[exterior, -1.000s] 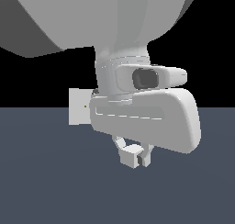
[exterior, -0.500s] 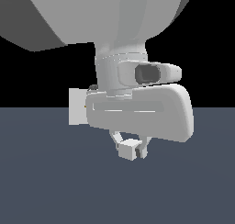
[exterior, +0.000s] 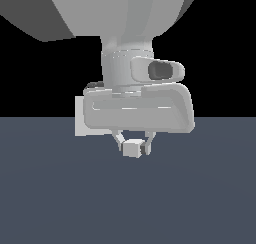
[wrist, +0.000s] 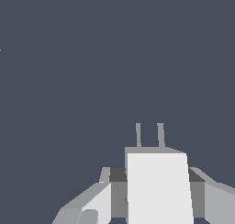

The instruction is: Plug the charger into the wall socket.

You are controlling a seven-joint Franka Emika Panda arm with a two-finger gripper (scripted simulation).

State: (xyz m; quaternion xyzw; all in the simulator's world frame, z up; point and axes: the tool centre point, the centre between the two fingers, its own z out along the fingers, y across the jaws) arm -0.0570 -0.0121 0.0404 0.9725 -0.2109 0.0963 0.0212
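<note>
My gripper is shut on the charger, a small off-white cube held between the fingers just below the wrist body, above the dark floor. In the wrist view the charger fills the space between the fingers, with two thin prongs sticking out of its far face. The wall socket is an upright off-white panel at the exterior view's left, mostly hidden behind the hand; only a narrow strip shows and its holes are hidden. It does not show in the wrist view.
The arm's large grey link fills the upper part of the exterior view. The dark grey-blue floor spreads below.
The hand has turned about its vertical axis and shifted toward the exterior view's left, with the charger still held. It now covers more of the socket panel, hiding its holes.
</note>
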